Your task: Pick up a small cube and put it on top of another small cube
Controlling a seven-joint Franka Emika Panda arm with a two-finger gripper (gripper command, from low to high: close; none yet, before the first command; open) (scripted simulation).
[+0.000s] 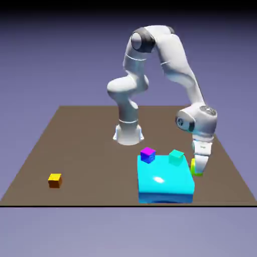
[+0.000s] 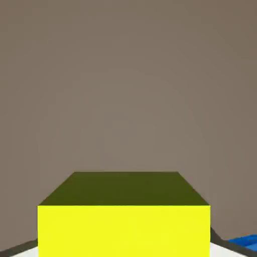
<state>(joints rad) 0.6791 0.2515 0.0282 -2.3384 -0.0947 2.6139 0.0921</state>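
The fingers (image 1: 198, 169) are clamped on the yellow cube (image 2: 123, 230), at the cyan block's (image 1: 165, 183) 3 o'clock. Carrying it low could clip that block. Only the exterior view shows candidate targets: teal cube (image 1: 176, 157), purple cube (image 1: 147, 155), orange cube (image 1: 54, 180) (alone on the desk (image 1: 85, 145)).

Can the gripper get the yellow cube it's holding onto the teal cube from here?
Probably yes. The gripper with the yellow cube hangs just to the exterior view's right of the big cyan block, and the teal cube sits uncovered nearby; it must lift first.
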